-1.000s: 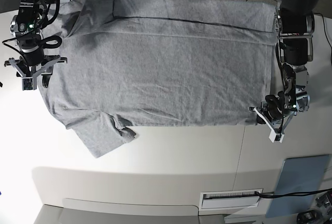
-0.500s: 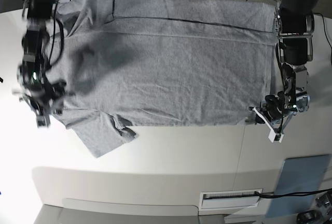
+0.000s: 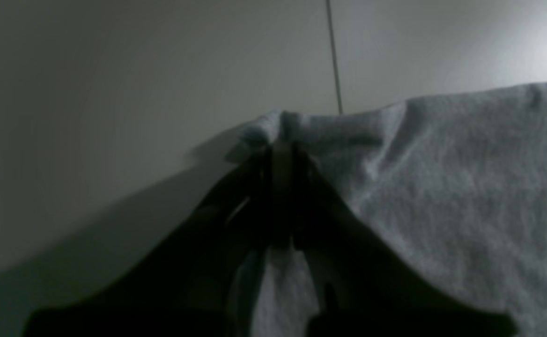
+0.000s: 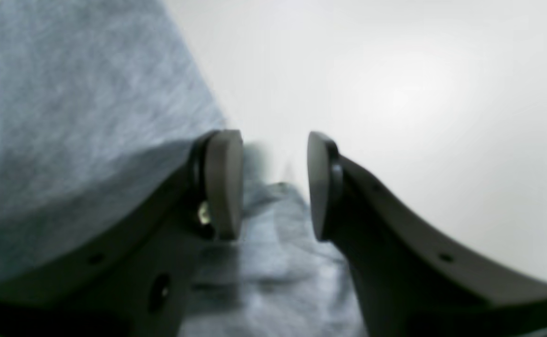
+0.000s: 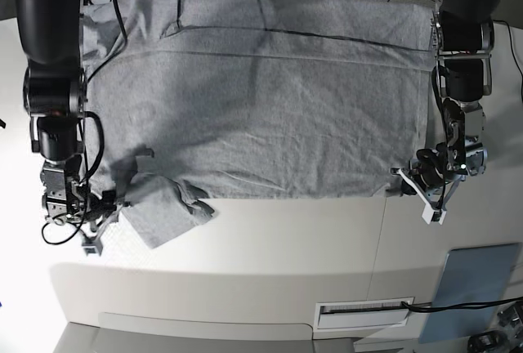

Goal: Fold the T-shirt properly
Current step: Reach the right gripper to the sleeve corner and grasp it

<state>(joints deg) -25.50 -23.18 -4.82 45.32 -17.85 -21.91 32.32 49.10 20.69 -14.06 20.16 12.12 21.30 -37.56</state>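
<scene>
So the right gripper point(image 5: 105, 216) has dropped from up by the collar to the loose sleeve of the big heather-grey cotton T-shirt point(image 5: 261, 100), jaws apart around the sleeve edge (not pinching). Left gripper point(image 5: 418, 183) hasn't budged, clamped on the hem corner. Shirt lies flat across the white tabletop point(image 5: 286, 247), with bare room below it. Shirt's top edge is in view.

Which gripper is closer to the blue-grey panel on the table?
Left. The left gripper, pinching the T-shirt corner, sits just above the panel; the right gripper is across the table.
</scene>
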